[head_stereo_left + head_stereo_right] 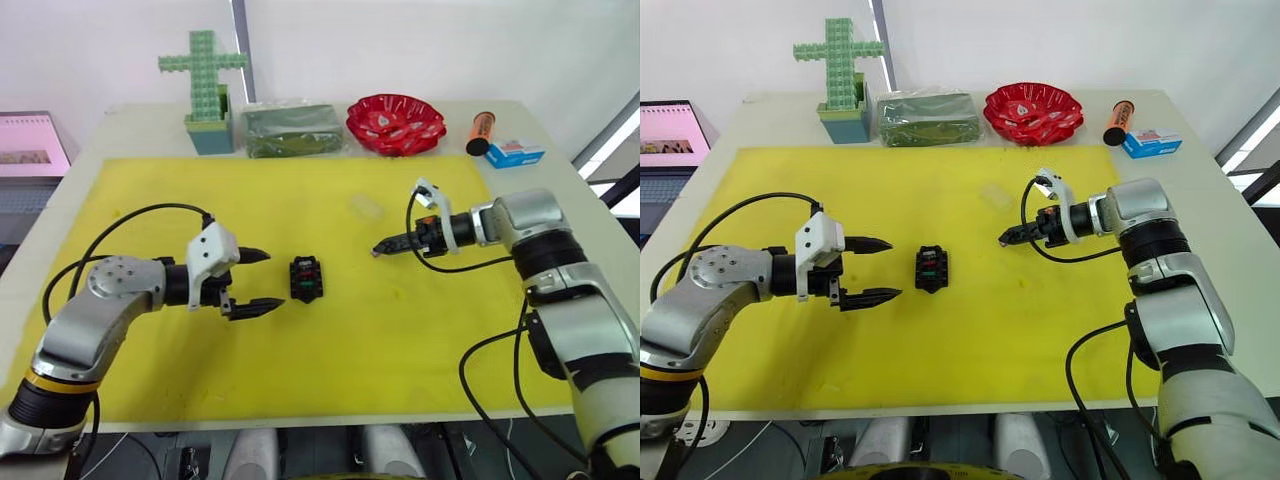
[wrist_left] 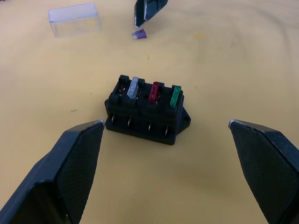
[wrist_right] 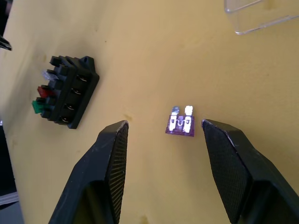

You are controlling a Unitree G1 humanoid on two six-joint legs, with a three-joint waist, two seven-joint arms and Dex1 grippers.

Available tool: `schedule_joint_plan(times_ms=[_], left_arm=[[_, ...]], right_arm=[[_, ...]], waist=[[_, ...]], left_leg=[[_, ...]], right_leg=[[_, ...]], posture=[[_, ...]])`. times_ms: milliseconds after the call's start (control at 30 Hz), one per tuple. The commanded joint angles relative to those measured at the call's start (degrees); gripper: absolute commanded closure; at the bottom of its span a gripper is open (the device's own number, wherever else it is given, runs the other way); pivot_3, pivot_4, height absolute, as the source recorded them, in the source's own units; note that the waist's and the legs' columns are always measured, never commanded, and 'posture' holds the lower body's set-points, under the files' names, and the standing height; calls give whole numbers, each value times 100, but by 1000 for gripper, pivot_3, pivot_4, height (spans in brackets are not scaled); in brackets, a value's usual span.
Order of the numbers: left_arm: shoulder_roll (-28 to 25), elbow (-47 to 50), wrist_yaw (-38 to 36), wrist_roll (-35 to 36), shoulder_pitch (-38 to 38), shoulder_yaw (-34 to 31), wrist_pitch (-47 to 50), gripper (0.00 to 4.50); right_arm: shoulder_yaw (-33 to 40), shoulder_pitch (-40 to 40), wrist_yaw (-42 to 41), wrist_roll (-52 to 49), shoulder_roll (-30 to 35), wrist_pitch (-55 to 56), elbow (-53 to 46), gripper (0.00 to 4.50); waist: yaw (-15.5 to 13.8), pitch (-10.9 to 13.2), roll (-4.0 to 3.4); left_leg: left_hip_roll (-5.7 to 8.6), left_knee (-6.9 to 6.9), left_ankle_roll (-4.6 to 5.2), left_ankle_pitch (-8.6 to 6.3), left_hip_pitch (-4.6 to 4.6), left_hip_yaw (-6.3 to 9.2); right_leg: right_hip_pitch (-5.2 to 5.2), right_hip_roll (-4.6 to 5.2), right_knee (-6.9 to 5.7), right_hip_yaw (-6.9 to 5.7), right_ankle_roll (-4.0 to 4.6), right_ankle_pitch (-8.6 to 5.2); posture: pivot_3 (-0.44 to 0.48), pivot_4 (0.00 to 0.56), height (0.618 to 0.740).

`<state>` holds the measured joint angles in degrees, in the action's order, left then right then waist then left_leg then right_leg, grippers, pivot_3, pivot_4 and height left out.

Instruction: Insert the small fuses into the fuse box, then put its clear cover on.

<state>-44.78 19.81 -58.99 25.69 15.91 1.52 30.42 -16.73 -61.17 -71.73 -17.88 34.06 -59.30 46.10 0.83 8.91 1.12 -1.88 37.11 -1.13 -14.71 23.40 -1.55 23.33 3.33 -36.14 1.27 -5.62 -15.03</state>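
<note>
Nearest, the left gripper (image 1: 252,282) hangs low over the yellow mat (image 1: 330,380), fingers spread wide and empty, aimed at the fuse box (image 1: 306,279) just beside it, likely ready to steady the block. The box sits mid-mat with three fuses seated in a row: grey (image 2: 133,87), red (image 2: 155,91), green (image 2: 175,96); one slot beside the grey looks open. Further out, the right gripper (image 3: 161,128) hovers with fingers apart, straddling the purple fuse (image 3: 181,124), which lies flat on the mat with its blades showing, so a pinch looks like the next move. Beyond that fuse the clear cover (image 2: 74,19) waits on the mat, well apart from the box. At the back of the worktop stands a red bowl (image 1: 396,124).
</note>
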Motion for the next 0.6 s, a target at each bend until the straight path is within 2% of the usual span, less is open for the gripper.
schedule_joint_plan(times_ms=[33,600], left_arm=[[20,189,38,-21,-10,1,-137,0],[102,182,120,-172,-63,98,-289,0]], right_arm=[[-5,-267,-173,241,-50,271,303,1913],[32,-439,-725,837,-491,520,932,1913]], waist=[[1,0,0],[14,-1,-2]], left_leg=[[0,0,0,0,0,0],[-1,-1,0,0,-2,1]], right_leg=[[0,0,0,0,0,0],[-1,-2,-3,0,0,0]], posture=[[0,150,740],[0,150,740]])
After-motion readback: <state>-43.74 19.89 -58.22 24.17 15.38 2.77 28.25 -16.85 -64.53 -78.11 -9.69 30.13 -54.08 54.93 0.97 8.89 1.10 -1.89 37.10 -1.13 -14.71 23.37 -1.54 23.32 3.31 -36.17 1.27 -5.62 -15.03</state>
